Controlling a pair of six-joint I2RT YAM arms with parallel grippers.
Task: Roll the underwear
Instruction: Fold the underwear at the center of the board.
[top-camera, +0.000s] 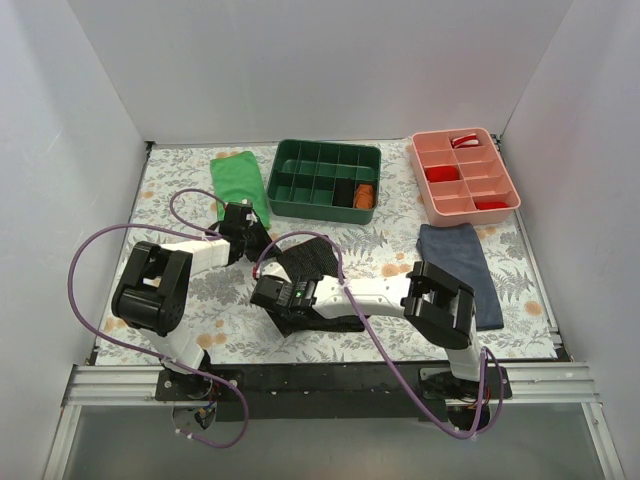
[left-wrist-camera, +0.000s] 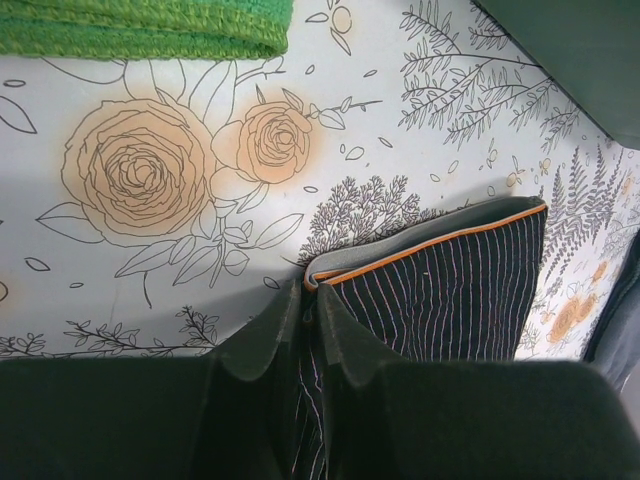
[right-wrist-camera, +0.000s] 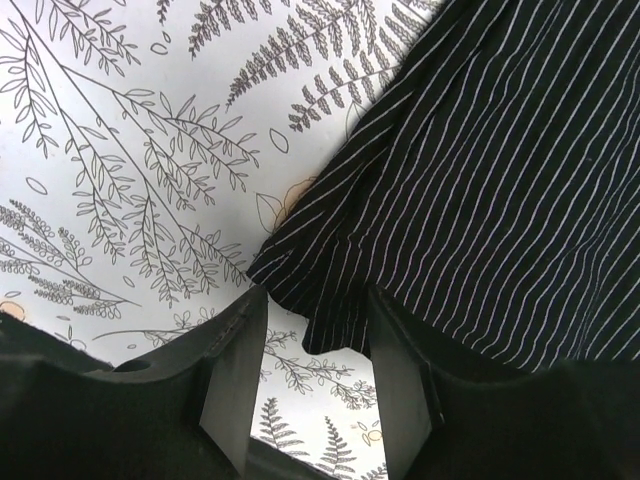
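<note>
The underwear (top-camera: 308, 260), black with pale pinstripes, lies in the middle of the flowered table. In the left wrist view its grey waistband with an orange edge (left-wrist-camera: 430, 240) faces away from the camera. My left gripper (left-wrist-camera: 311, 302) is shut on the waistband corner of the underwear (left-wrist-camera: 450, 300), with fabric pinched between the two fingers; from above the left gripper (top-camera: 258, 242) sits at the garment's left edge. My right gripper (right-wrist-camera: 315, 325) stands open at the near edge, a loose corner of the underwear (right-wrist-camera: 500, 180) hanging between its fingers without being pinched. From above, the right gripper (top-camera: 270, 296) is over the near left part of the cloth.
A bright green folded cloth (top-camera: 238, 180) lies at the back left, close to the left arm. A dark green divided bin (top-camera: 325, 180) and a pink divided tray (top-camera: 462, 175) stand at the back. A navy folded garment (top-camera: 460, 270) lies at the right.
</note>
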